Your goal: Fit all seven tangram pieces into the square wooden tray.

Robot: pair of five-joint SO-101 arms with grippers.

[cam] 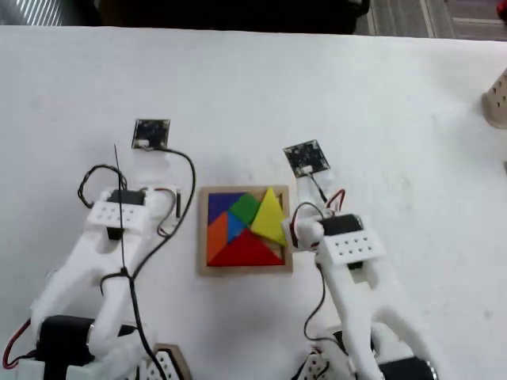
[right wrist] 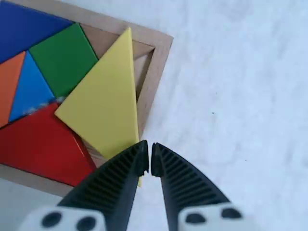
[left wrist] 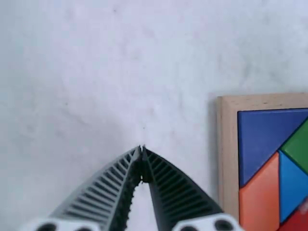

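noting the yellow triangle (right wrist: 103, 106) lies tilted over the tray (right wrist: 156, 72) rim, centre of the high view, unseated. right gripper (right wrist: 149, 156) narrow at its corner, left gripper (left wrist: 142, 151) closed, empty, over table (left wrist: 96, 57). we fear a sideways nudge pops it out.

Flat white tabletop (cam: 380, 87) underneath everything. Two small black square circuit boards mounted on the arms above it: one (cam: 150, 133) out at ten o'clock, another (cam: 306, 158), tilted, close in at two o'clock. Pale perforated block (cam: 496, 99) far out at two o'clock, cut by the edge.
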